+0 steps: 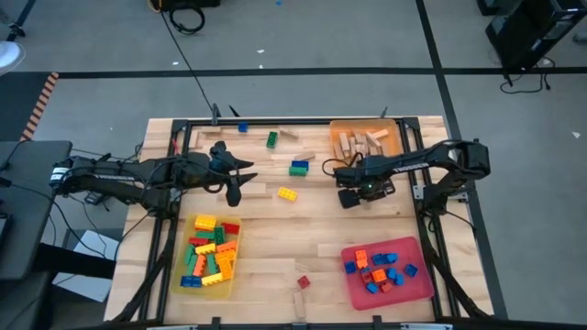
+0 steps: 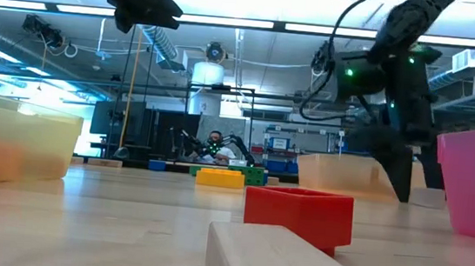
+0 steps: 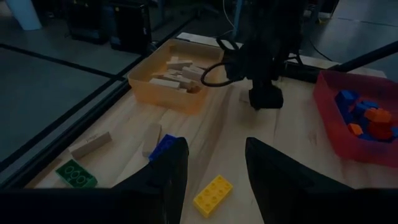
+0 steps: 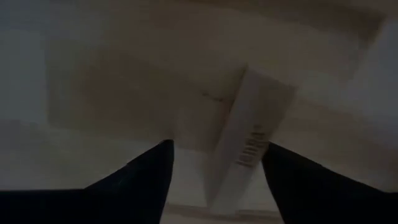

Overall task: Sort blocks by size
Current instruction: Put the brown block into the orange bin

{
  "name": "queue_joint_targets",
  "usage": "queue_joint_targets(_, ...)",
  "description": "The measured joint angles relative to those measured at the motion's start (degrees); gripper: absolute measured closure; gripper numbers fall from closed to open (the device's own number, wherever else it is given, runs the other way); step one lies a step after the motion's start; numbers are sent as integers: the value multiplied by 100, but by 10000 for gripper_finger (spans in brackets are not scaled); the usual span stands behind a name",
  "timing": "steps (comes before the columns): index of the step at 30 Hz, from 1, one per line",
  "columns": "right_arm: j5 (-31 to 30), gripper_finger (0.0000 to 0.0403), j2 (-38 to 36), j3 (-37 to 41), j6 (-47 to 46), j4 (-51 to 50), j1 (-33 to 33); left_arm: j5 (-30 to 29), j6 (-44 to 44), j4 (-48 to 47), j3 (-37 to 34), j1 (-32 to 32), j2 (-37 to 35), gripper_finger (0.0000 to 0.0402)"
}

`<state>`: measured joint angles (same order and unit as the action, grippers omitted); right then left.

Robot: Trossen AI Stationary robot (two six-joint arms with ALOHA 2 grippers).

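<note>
My right gripper (image 1: 359, 197) points down at the table in front of the orange tray (image 1: 396, 128). It is open, and its fingers stand on either side of a tan wooden block (image 4: 245, 143) that lies flat on the table. My left gripper (image 1: 235, 192) is open and empty, raised above the table left of a loose yellow brick (image 1: 288, 192). That brick shows between its fingers in the left wrist view (image 3: 213, 195). Two green bricks (image 1: 271, 139), two blue bricks (image 1: 243, 127) and a small red brick (image 1: 303, 281) lie loose.
The orange tray holds wooden pieces. A yellow tray (image 1: 180, 275) at the near left holds several mixed bricks. A red tray (image 1: 422, 286) at the near right holds small blue and orange bricks. Loose wooden pieces lie at the far edge (image 1: 289, 136) and the near edge (image 1: 300, 305).
</note>
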<state>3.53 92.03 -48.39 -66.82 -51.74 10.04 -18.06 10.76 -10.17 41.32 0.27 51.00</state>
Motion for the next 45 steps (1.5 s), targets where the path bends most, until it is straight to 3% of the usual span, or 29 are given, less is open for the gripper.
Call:
queue_joint_targets(5, 218, 219, -37, 411, -242, 603, 0, 14, 0, 1, 0, 0, -2, 234)
queue_joint_targets(10, 232, 333, -67, 426, -98, 677, -1, 14, 0, 5, 0, 0, -1, 234)
queue_joint_targets(19, -267, 331, -587, -769, 637, 562, 256, 14, 0, 18, 0, 0, -2, 234)
queue_joint_targets(29, -647, 331, -500, -2393, 2287, 170, 1451, -11, 0, 221, 0, 0, -2, 234)
queue_joint_targets(39, -352, 331, -470, -2220, 3344, -272, 3504, -12, 0, 218, 0, 0, -2, 234)
queue_joint_targets(45, -305, 331, -254, -1704, 3497, -376, 4125, -12, 0, 220, 0, 0, -2, 234)
